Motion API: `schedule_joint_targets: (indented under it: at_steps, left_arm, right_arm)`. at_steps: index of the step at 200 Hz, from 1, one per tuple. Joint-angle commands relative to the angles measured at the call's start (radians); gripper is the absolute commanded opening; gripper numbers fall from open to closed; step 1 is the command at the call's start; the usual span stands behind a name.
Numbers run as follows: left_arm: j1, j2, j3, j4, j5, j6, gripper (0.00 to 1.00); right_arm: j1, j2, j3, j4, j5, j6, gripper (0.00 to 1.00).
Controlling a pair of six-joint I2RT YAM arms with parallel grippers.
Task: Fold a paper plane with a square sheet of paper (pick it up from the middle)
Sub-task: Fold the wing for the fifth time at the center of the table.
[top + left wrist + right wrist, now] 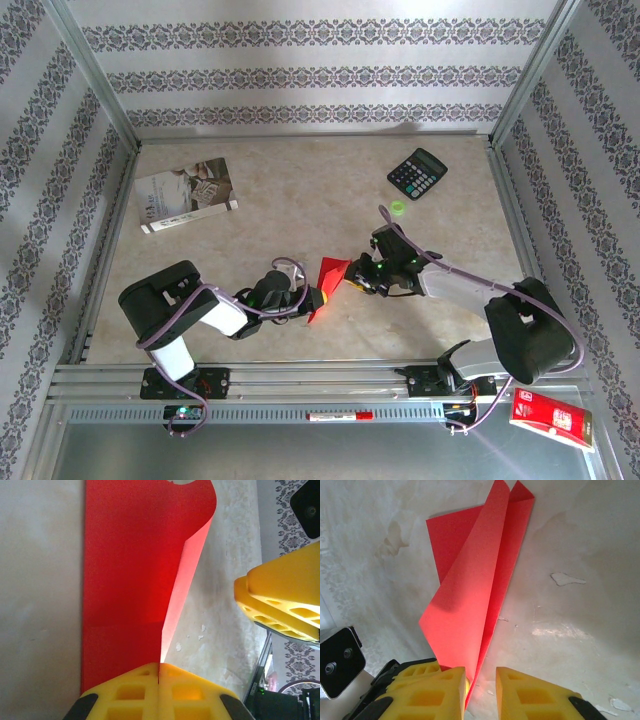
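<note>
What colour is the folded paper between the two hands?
The paper is bright red; the left wrist view shows it best.

Thing: thin bright red sheet of paper point(332, 270) point(130, 570) point(480, 580), plain and matte.
Shape: not a flat square now; it is partly folded into a long, narrow form.
Crease: one long fold line runs along its length.
Flaps: one panel lies flat, the other flap rises from the crease and curves upward.
Far end: in the right wrist view, two small pointed corners stand side by side.
Place: on the beige marbled table point(280, 190), near its middle, somewhat toward the near edge.
</note>
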Motion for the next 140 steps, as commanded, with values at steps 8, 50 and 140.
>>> schedule_joint_targets:
  at_steps: [8,50,140]
  left_arm:
    - [0.013,-0.04,0.024,-0.038,0.016,0.004,0.0]
    - [0.009,-0.072,0.057,-0.09,0.033,-0.031,0.0]
    - [0.009,-0.007,0.086,-0.054,0.061,-0.101,0.0]
  right_arm:
    - [0.009,0.017,0.035,-0.008,-0.022,-0.046,0.22]
    - [-0.003,0.031,0.083,-0.083,-0.008,-0.16,0.25]
    - [0.006,0.101,0.135,-0.149,0.042,-0.273,0.33]
